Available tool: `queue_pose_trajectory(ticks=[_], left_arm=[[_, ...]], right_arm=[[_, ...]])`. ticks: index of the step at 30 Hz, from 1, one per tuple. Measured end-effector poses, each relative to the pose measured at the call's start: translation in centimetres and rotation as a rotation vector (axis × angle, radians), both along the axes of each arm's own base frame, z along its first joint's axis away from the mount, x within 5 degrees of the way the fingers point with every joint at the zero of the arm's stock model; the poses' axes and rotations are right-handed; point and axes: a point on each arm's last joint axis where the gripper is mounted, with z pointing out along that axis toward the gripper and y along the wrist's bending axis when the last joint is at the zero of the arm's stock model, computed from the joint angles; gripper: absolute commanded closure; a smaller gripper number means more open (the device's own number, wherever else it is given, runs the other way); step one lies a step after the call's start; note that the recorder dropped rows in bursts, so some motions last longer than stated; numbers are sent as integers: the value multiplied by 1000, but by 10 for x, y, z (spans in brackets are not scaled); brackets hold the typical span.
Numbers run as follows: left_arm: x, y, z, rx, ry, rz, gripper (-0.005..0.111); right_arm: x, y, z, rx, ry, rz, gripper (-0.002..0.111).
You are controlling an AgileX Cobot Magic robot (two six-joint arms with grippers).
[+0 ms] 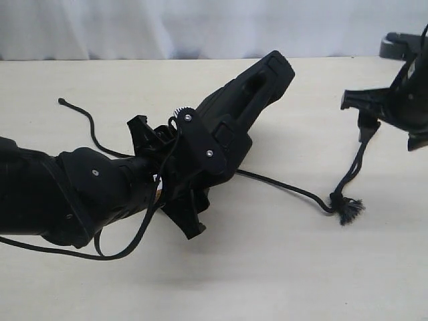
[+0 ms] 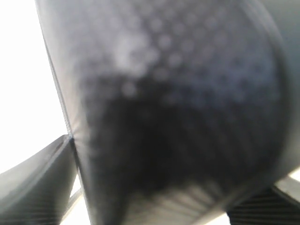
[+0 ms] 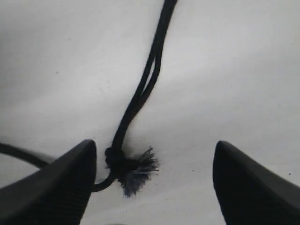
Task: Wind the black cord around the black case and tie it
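The left hand (image 1: 180,167) clamps the rigid black case (image 1: 251,93) tilted above the counter (image 1: 301,267). The black cord (image 1: 287,187) trails from it, and its frayed knot (image 3: 133,168) lies between the right hand's (image 3: 154,145) spread fingers. Limp and light, it is probably best pinched beside that knot, which should stop it slipping.

The black case (image 2: 178,117) is filling the left wrist view as one blur, its edges running off the frame. The black cord (image 1: 284,186) is passing out of sight behind it in the exterior view, where the right arm (image 1: 408,100) is being cut by the edge. The right gripper (image 3: 154,145) is showing only two finger ends
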Motion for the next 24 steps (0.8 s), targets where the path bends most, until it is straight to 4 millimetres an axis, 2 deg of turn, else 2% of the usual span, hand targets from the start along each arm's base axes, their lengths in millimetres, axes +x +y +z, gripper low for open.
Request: queue_pose_trajectory(ticks=[1, 6, 12, 14, 16, 19, 20, 21, 24], left_arm=[[0, 0, 0, 0, 0, 0, 107], [0, 0, 0, 0, 0, 0, 107], [0, 0, 0, 0, 0, 0, 107], [0, 0, 0, 0, 0, 0, 107], [0, 0, 0, 0, 0, 0, 107], [0, 0, 0, 0, 0, 0, 107], [0, 0, 0, 0, 0, 0, 107], [0, 0, 0, 0, 0, 0, 107], [0, 0, 0, 0, 0, 0, 107]], right_arm=[[3, -6, -16, 7, 9, -29, 49], [20, -10, -60, 13, 57, -65, 61], [35, -4, -102, 37, 105, -71, 61], [38, -3, -110, 42, 106, -70, 61], [40, -1, -117, 54, 96, -70, 70], [42, -1, -120, 60, 91, -71, 89], [43, 0, -121, 61, 87, -70, 101], [44, 0, -120, 64, 79, -69, 104], [45, 0, -120, 66, 73, -68, 104]])
